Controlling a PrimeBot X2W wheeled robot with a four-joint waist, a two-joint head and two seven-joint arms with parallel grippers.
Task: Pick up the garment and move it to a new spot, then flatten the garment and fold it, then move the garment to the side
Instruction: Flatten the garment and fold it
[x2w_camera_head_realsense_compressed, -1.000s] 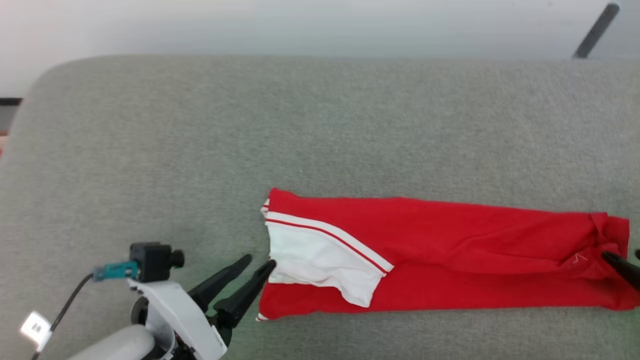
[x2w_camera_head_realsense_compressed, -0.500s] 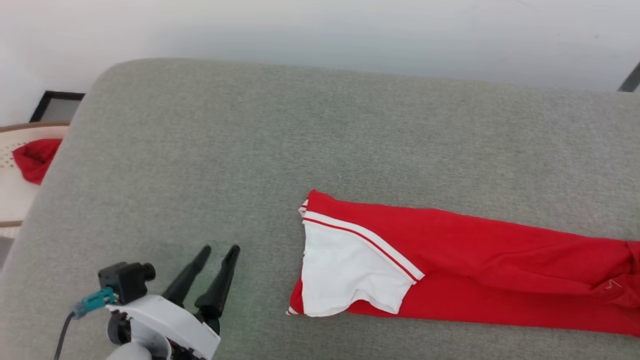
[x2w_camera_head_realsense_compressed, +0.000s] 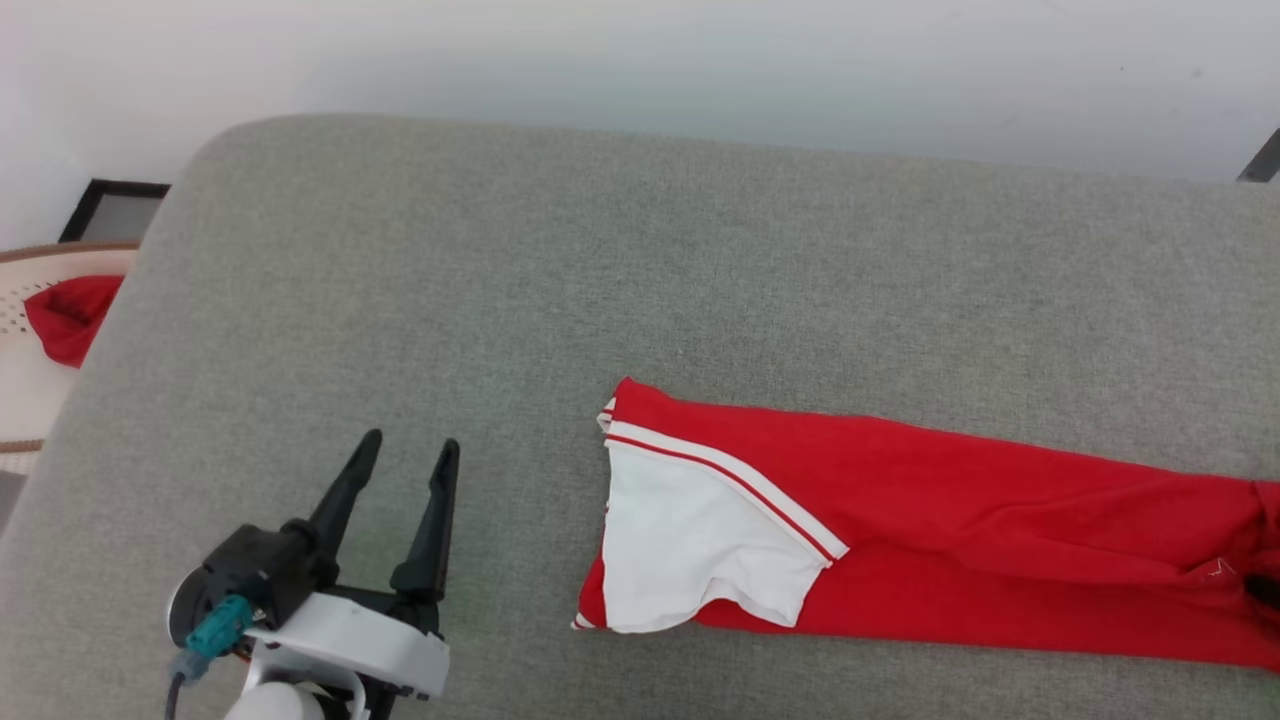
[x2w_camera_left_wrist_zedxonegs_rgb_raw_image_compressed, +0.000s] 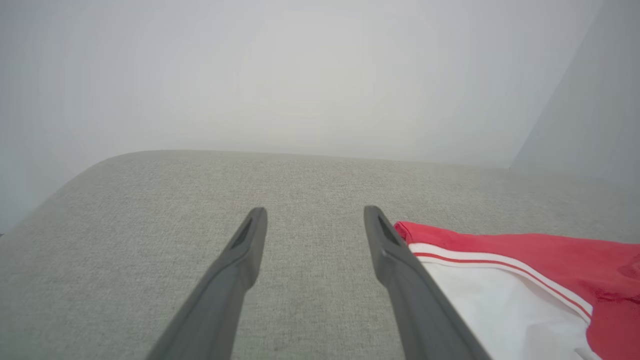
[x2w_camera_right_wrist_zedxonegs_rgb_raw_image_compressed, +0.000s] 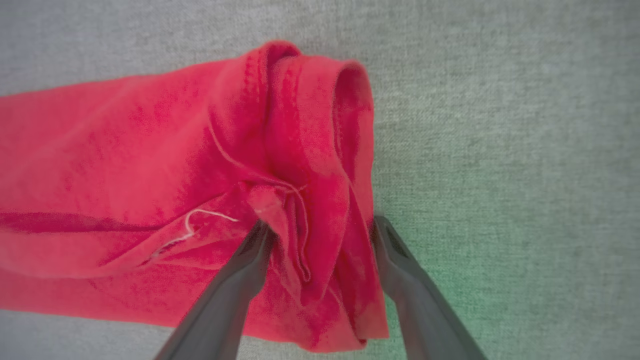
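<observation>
The garment (x2w_camera_head_realsense_compressed: 930, 530) lies on the grey cushion as a long red strip, with a white sleeve with red-and-white trim on top at its left end. My left gripper (x2w_camera_head_realsense_compressed: 410, 445) hovers open over bare cushion, well left of that end. In the left wrist view its fingers (x2w_camera_left_wrist_zedxonegs_rgb_raw_image_compressed: 250, 250) stand apart with nothing between them, the garment (x2w_camera_left_wrist_zedxonegs_rgb_raw_image_compressed: 525, 270) just to their right. My right gripper (x2w_camera_right_wrist_zedxonegs_rgb_raw_image_compressed: 320, 227) is open, its fingers astride the bunched red hem of the garment (x2w_camera_right_wrist_zedxonegs_rgb_raw_image_compressed: 150, 165) at the right end.
The grey cushion (x2w_camera_head_realsense_compressed: 500, 250) has a rounded far-left corner and a white wall behind it. Off its left edge stands a pale seat (x2w_camera_head_realsense_compressed: 30, 390) with a red cloth (x2w_camera_head_realsense_compressed: 65, 315) on it. A dark bar (x2w_camera_head_realsense_compressed: 1262, 160) shows at the upper right.
The camera has swung left. My left gripper, which touched the garment's left end, has drawn away to the left and now points up the view. The garment lies as before, except that its white sleeve now spreads lower over the red cloth.
</observation>
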